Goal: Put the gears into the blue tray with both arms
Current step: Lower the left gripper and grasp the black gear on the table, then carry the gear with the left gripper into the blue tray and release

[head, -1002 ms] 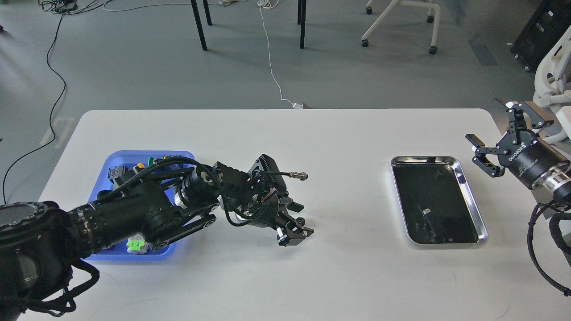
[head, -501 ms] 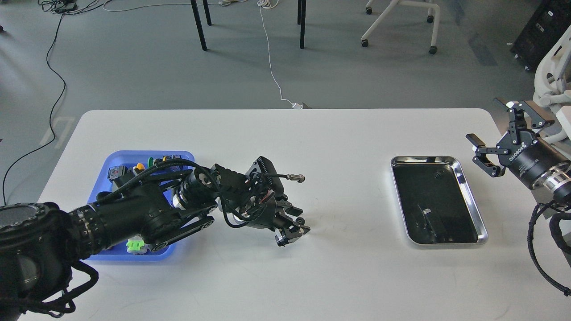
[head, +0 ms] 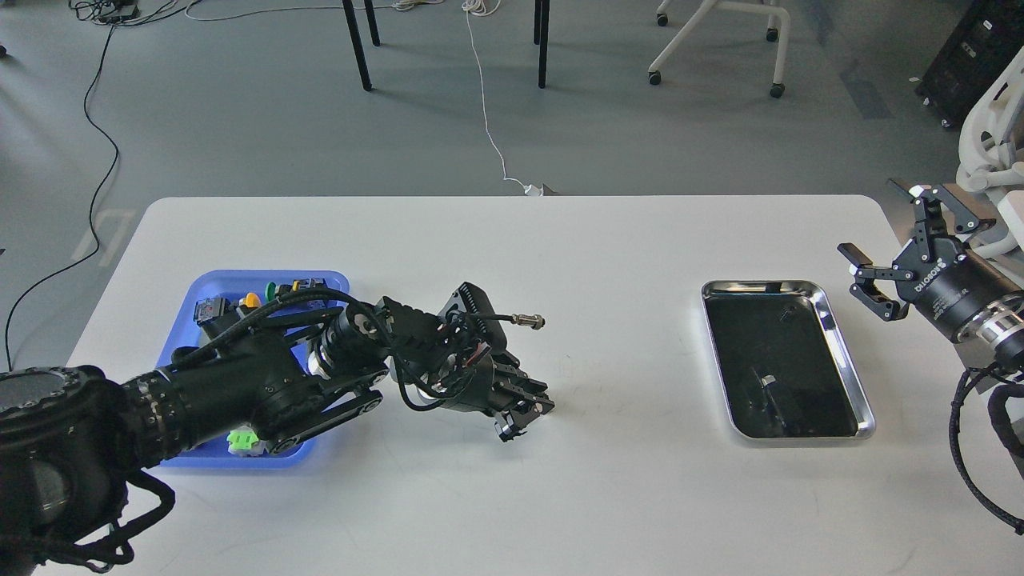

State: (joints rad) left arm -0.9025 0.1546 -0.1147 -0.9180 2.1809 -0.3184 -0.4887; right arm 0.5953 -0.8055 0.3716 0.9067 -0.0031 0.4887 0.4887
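My left gripper [head: 531, 410] hangs low over the white table [head: 608, 240], right of the blue tray [head: 210, 282]. Its fingers are pressed together on a tiny black gear, which is almost hidden between them. The left arm lies across the blue tray and covers much of it. That tray holds coloured push-button switches [head: 240, 439]. My right gripper [head: 874, 219] hovers open at the table's far right edge, above and right of the steel tray [head: 867, 418], with nothing in it.
The steel tray has a dark mirror-like bottom with a small dark item [head: 788, 314] near its far end. A cable connector [head: 526, 322] sticks out of the left wrist. Chair legs and cables lie on the floor beyond the table.
The left gripper's fingers have come together on the gear that lay between them, and the hand has settled slightly lower and left. The right gripper has stayed in place.
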